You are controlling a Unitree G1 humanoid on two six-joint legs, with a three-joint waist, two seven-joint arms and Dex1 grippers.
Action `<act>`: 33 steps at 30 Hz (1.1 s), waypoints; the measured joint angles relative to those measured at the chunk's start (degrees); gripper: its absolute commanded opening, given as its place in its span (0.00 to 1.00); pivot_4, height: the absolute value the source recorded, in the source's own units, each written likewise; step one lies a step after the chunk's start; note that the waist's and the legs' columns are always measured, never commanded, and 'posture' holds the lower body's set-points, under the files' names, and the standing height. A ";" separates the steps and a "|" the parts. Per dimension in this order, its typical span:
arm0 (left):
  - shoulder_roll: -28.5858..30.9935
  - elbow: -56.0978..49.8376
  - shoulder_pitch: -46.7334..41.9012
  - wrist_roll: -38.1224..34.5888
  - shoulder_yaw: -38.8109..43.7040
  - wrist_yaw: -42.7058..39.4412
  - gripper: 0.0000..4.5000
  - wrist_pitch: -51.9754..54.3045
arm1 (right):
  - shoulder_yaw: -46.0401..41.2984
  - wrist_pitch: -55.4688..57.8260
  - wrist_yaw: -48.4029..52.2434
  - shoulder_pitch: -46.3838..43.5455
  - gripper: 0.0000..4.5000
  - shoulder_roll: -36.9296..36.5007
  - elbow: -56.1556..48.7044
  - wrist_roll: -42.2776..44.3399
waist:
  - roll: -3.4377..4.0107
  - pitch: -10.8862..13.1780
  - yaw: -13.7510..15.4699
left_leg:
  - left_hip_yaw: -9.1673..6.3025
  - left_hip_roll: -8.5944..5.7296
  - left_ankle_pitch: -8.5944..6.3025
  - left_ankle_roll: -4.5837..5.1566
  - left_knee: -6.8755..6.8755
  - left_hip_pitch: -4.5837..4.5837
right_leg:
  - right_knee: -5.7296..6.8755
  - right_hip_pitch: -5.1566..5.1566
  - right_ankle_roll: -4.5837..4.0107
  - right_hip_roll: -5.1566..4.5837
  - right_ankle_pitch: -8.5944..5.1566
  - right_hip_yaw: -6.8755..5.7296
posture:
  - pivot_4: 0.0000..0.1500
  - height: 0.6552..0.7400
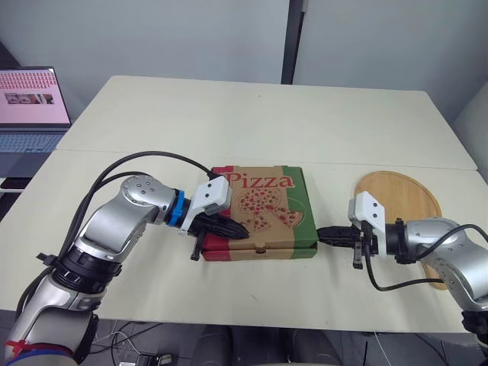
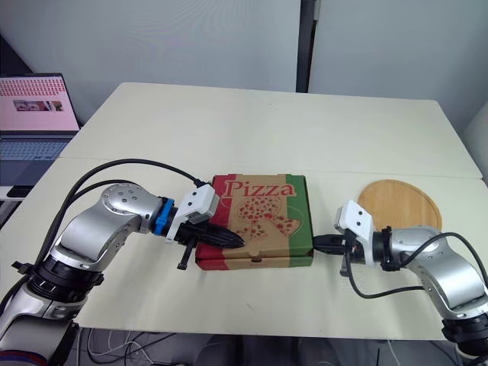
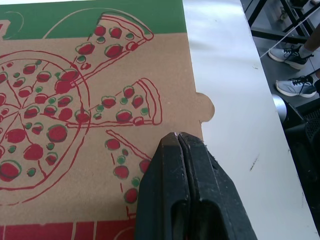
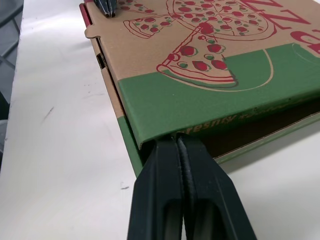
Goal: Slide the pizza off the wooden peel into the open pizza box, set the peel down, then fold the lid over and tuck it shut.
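Lid [image 1: 267, 194] down, peel [image 1: 404, 194] lies right: tucking. Left end effector [image 1: 241, 230] and right end effector [image 1: 322, 233] closed, empty; next, seat the tab [image 3: 206, 107].

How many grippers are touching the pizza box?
2. The left gripper, shut, rests on the pizza box lid near its front edge; the right gripper, shut, touches the box's right side at the front corner.

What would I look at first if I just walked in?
The bright pizza box in the middle of the table, lid down. The left gripper, shut, sits on the lid's near edge, and the right gripper, shut, is at the box's right side. A bare wooden peel lies right of the box.
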 measured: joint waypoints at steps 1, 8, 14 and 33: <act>0.00 0.00 0.00 0.00 0.00 0.04 0.00 0.01 | 0.32 -0.13 -0.11 0.18 0.01 0.00 -0.02 -0.32 | 0.00 0.00 0.00 | 0.00 0.00 0.00 0.00 0.00 0.00 | 0.00 0.00 0.00 0.00 0.00 0.00 | 1.00 1.00; 0.07 -0.23 0.78 0.01 0.00 0.08 0.00 0.00 | -0.39 -3.06 1.49 1.95 0.01 -3.73 0.31 -2.92 | 0.00 0.00 0.04 | 0.02 -0.01 0.00 0.00 0.01 0.00 | -0.01 0.00 0.00 -0.01 0.00 0.01 | 1.00 1.00; 0.27 -0.39 1.26 -0.05 0.03 0.19 0.00 0.10 | -4.65 -0.85 1.67 -3.30 0.01 -3.78 -0.01 1.44 | 0.00 0.00 -0.05 | -0.01 0.01 0.00 0.00 0.00 0.00 | 0.00 0.00 0.00 0.00 0.00 0.00 | 1.00 1.00; 13.42 1.69 12.98 1.63 11.04 1.40 0.00 -5.17 | 4.11 -2.82 1.84 -3.69 0.01 -0.31 -1.60 -1.12 | 0.01 0.01 0.22 | 0.02 0.01 0.00 0.00 -0.02 -0.04 | -0.03 -0.06 0.00 -0.03 0.00 -0.03 | 1.00 1.00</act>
